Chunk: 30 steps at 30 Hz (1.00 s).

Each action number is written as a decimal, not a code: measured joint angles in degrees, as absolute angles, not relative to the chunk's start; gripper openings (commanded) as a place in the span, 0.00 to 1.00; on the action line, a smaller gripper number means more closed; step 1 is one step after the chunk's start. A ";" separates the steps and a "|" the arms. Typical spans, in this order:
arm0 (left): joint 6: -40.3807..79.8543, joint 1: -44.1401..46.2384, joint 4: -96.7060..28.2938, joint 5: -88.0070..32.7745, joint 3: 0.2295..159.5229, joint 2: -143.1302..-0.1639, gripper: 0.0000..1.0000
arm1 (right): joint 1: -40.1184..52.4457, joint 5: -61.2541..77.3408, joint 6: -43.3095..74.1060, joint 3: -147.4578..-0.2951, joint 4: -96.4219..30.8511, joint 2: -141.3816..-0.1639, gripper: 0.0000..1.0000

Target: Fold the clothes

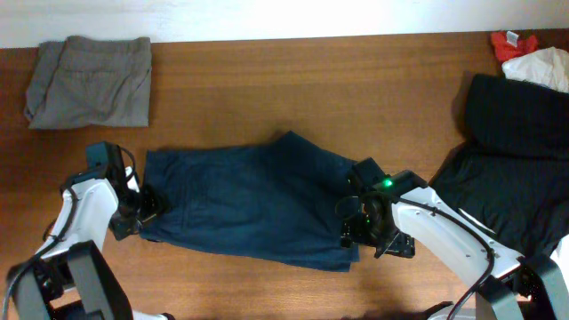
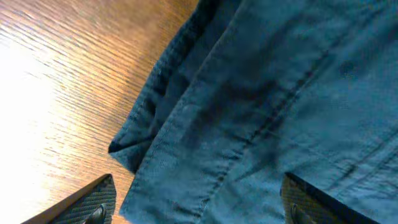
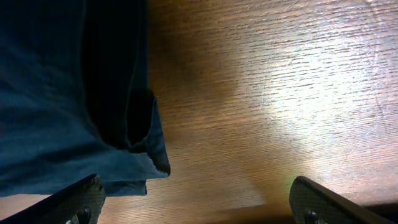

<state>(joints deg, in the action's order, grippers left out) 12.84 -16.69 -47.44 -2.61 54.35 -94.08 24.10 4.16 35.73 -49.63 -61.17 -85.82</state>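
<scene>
The clothes [image 1: 249, 209], a dark navy garment, lie spread flat on the wooden table in the overhead view. My left gripper [image 1: 147, 209] is at the garment's left edge. In the left wrist view it [image 2: 199, 208] is open, low over the hemmed corner of the clothes [image 2: 261, 112], with one finger [image 2: 87, 202] above bare wood and the other above cloth. My right gripper [image 1: 356, 229] is at the garment's lower right corner. In the right wrist view it [image 3: 205, 208] is open, mostly wood between its fingers, and the clothes' corner [image 3: 68, 106] lies by the left finger [image 3: 81, 202].
A folded grey garment [image 1: 89, 80] lies at the back left. A big black garment [image 1: 511, 169] covers the right side, with white cloth [image 1: 538, 67] and a red item [image 1: 511, 43] behind it. The table's front edge runs just below both arms.
</scene>
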 measured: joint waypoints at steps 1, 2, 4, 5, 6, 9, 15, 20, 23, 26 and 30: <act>12.84 -16.69 -47.42 -2.61 54.15 -94.78 0.77 | 24.10 4.16 35.73 -49.63 -61.19 -85.82 0.98; 12.91 -16.69 -47.46 -2.66 54.00 -95.29 0.77 | 24.10 4.16 35.68 -49.63 -61.19 -85.82 0.98; 12.82 -16.69 -47.46 -2.66 53.84 -96.03 0.77 | 24.10 4.16 35.70 -49.63 -61.19 -85.82 0.98; 12.80 -16.69 -47.44 -2.63 53.78 -96.16 0.76 | 24.10 4.16 35.73 -49.63 -61.17 -85.82 0.98; 12.82 -16.69 -47.46 -2.63 53.78 -96.16 0.71 | 24.10 4.16 35.70 -49.63 -61.19 -85.82 0.98; 12.86 -16.69 -47.44 -2.63 53.78 -96.16 0.60 | 24.10 4.19 35.75 -49.63 -61.17 -85.82 0.98; 12.62 -16.69 -47.46 -2.61 53.78 -96.16 0.47 | 24.10 4.51 35.22 -49.63 -61.06 -85.82 0.97; 12.62 -16.69 -47.46 -2.61 53.78 -96.16 0.39 | 24.10 9.67 29.26 -49.63 -59.57 -85.82 0.77; 12.62 -16.69 -47.46 -2.59 53.78 -96.16 0.39 | 24.10 11.07 26.59 -48.97 -58.08 -85.82 0.75; 12.62 -16.69 -47.48 -2.59 53.78 -96.16 0.39 | 24.10 11.84 25.65 -46.33 -55.02 -85.82 0.73; 12.62 -16.69 -47.48 -2.59 53.78 -96.16 0.39 | 24.10 12.60 24.82 -43.62 -51.48 -85.84 0.47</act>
